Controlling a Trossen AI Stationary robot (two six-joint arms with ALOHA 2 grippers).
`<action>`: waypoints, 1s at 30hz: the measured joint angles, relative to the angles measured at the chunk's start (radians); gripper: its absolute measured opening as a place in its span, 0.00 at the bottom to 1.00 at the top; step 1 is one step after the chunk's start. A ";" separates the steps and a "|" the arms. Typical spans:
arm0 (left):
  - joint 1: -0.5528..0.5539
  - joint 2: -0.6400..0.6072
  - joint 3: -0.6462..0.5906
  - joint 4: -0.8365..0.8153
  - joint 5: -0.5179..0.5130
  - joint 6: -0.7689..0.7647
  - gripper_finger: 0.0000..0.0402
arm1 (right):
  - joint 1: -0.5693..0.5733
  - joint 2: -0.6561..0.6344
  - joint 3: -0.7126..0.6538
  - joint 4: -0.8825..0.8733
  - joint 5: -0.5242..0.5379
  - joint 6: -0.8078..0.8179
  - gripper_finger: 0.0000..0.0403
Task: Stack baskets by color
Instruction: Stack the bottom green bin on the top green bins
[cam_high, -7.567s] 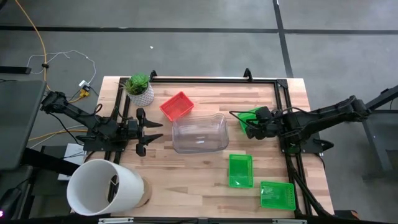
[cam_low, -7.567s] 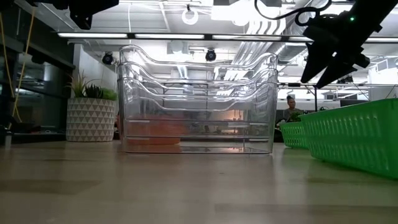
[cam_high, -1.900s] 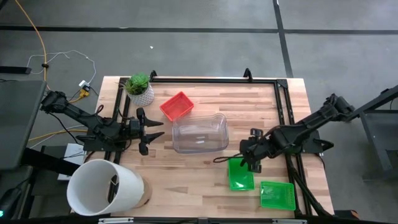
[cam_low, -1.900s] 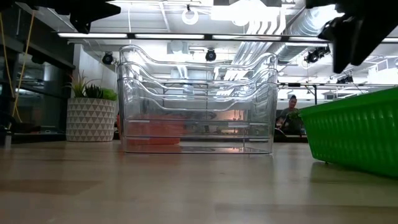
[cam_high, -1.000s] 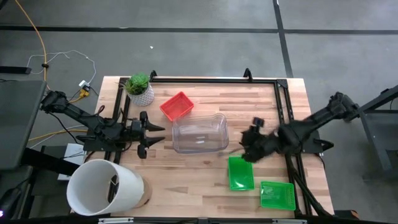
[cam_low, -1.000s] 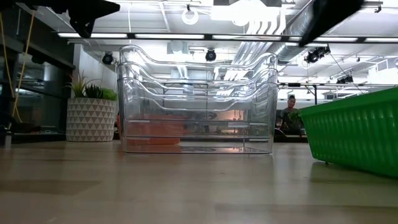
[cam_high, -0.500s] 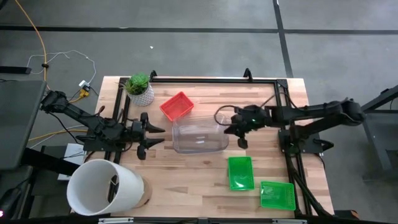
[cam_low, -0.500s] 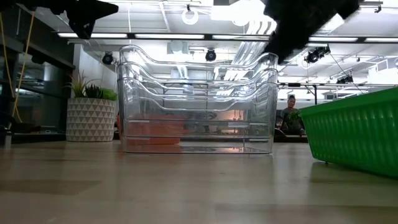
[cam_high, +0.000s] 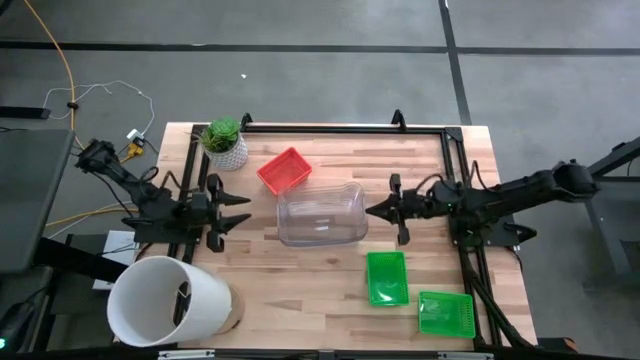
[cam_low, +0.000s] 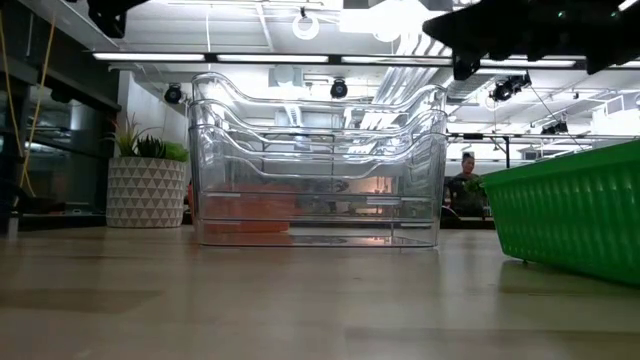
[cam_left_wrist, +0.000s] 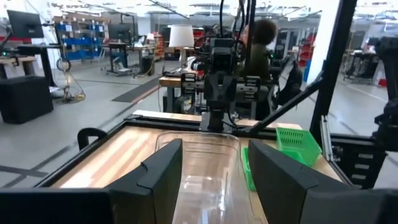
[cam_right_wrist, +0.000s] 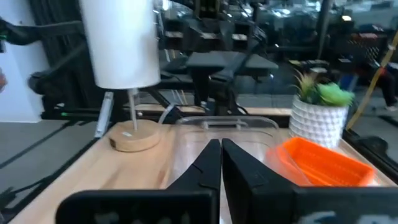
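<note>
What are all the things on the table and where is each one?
Clear baskets: a nested stack, see-through, middle of the table.
Red basket: one, red, behind the clear stack, near the plant.
Green baskets: two spots, green, at the front right; one sits nearer the corner.
Plant: one, green in a white pot, back left corner.
Bucket: one, white, lying at the front left edge.
Table: one, light wood.
Person: one, far back in the room.
Left gripper: dark, open, left of the clear stack.
Right gripper: dark, shut, right of the clear stack.
</note>
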 joint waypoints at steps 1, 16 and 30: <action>-0.015 0.000 0.000 0.000 -0.012 0.007 0.43 | 0.016 0.000 0.000 0.007 0.009 -0.008 0.00; -0.063 0.030 0.000 0.004 -0.063 0.007 0.43 | 0.118 0.000 0.000 0.007 0.175 -0.064 0.00; -0.063 0.030 0.000 0.002 -0.062 0.005 0.43 | 0.138 0.000 0.121 -0.111 0.052 0.063 0.03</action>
